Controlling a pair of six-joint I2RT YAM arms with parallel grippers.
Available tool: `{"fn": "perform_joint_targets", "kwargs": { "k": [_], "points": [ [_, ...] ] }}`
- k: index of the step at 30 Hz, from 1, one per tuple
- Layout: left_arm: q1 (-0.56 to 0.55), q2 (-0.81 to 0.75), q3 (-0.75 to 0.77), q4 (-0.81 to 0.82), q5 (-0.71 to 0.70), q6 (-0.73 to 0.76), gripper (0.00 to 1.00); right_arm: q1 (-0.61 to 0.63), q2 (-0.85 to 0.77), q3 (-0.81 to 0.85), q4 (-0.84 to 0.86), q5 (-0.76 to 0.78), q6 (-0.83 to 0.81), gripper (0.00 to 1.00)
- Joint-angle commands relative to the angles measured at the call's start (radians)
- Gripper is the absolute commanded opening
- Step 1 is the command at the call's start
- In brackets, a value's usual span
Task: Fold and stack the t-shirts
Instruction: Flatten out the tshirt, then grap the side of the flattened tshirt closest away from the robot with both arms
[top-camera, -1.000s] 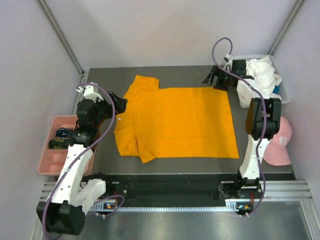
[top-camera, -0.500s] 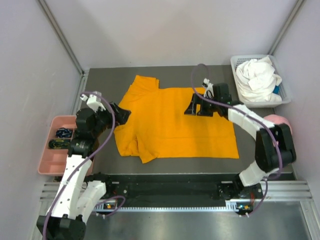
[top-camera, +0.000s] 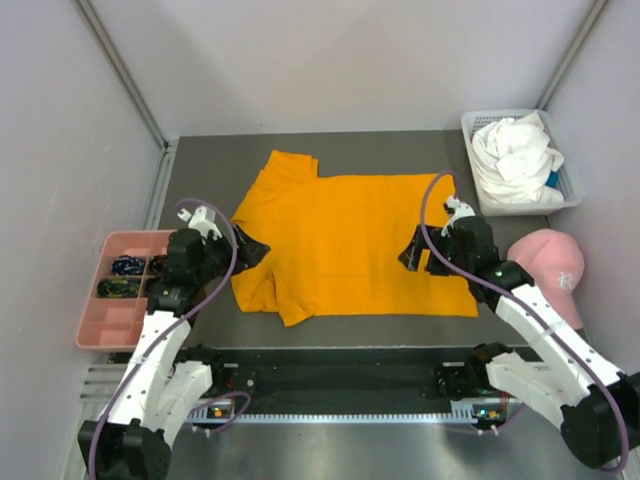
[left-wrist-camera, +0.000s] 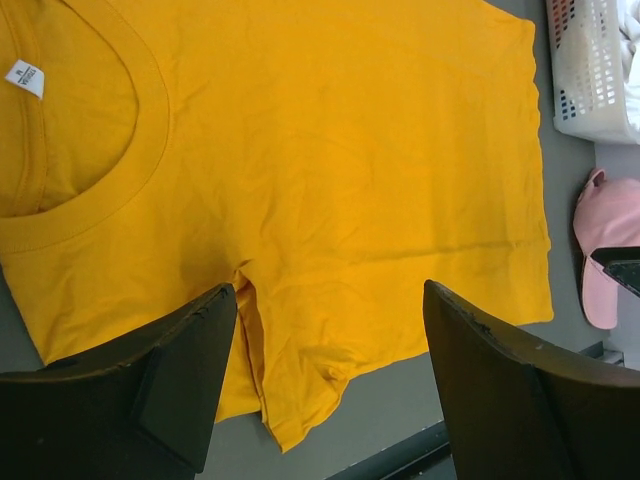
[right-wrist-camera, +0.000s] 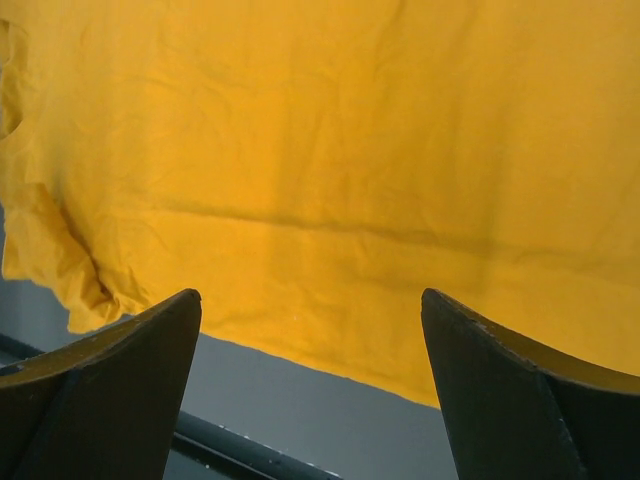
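Note:
The orange t-shirt (top-camera: 350, 240) lies spread flat on the grey table, collar to the left, hem to the right. It fills the left wrist view (left-wrist-camera: 320, 170) and the right wrist view (right-wrist-camera: 330, 150). The white t-shirt (top-camera: 515, 155) is bunched in the white basket (top-camera: 572, 193) at the back right. My left gripper (top-camera: 252, 252) is open and empty, hovering at the shirt's left edge near the collar and the near sleeve (left-wrist-camera: 290, 380). My right gripper (top-camera: 415, 255) is open and empty above the shirt's near right part.
A pink baseball cap (top-camera: 552, 280) lies on the table right of the orange shirt. A pink compartment tray (top-camera: 105, 330) with small dark items stands off the table's left edge. A black rail (top-camera: 340, 372) runs along the near edge.
My right arm has moved from the shirt's back edge to its near right part. My left gripper has dropped slightly nearer along the shirt's left edge.

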Motion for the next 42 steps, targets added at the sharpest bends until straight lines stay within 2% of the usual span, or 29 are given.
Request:
{"fn": "perform_joint_targets", "kwargs": {
  "k": [1, 9, 17, 19, 20, 25, 28, 32, 39, 42],
  "points": [
    [-0.010, 0.041, 0.050, 0.063, 0.038, -0.009, 0.80, 0.004, -0.044, -0.010, -0.056, 0.110, 0.031, 0.91],
    [-0.038, 0.038, 0.033, 0.057, 0.020, -0.009, 0.80, 0.004, 0.027, -0.039, 0.020, 0.076, 0.059, 0.91],
    [-0.060, 0.130, 0.027, 0.141, 0.024, -0.009, 0.80, 0.038, 0.079, -0.012, 0.020, 0.034, 0.021, 0.90],
    [-0.071, 0.158, 0.030, 0.161, 0.023, -0.009, 0.80, 0.102, 0.114, 0.021, 0.014, 0.050, 0.011, 0.90],
    [-0.074, 0.164, 0.038, 0.164, 0.023, -0.018, 0.75, 0.136, 0.128, 0.031, 0.014, 0.059, 0.011, 0.90],
    [-0.077, 0.149, 0.062, 0.138, -0.025, -0.012, 0.76, 0.379, 0.257, 0.131, 0.042, 0.151, 0.049, 0.89],
    [-0.076, 0.123, 0.096, 0.083, -0.074, 0.007, 0.79, 0.479, 0.333, 0.172, 0.091, 0.192, 0.085, 0.89],
    [-0.062, 0.118, 0.192, -0.020, -0.195, 0.043, 0.82, 0.555, 0.459, 0.197, 0.183, 0.209, 0.152, 0.86],
    [0.077, 0.129, 0.265, -0.067, -0.168, 0.104, 0.83, 0.642, 0.591, 0.281, 0.258, 0.226, 0.192, 0.82],
    [0.084, 0.124, 0.271, -0.080, -0.184, 0.119, 0.83, 0.664, 0.634, 0.330, 0.244, 0.243, 0.178, 0.82]
  ]
}}
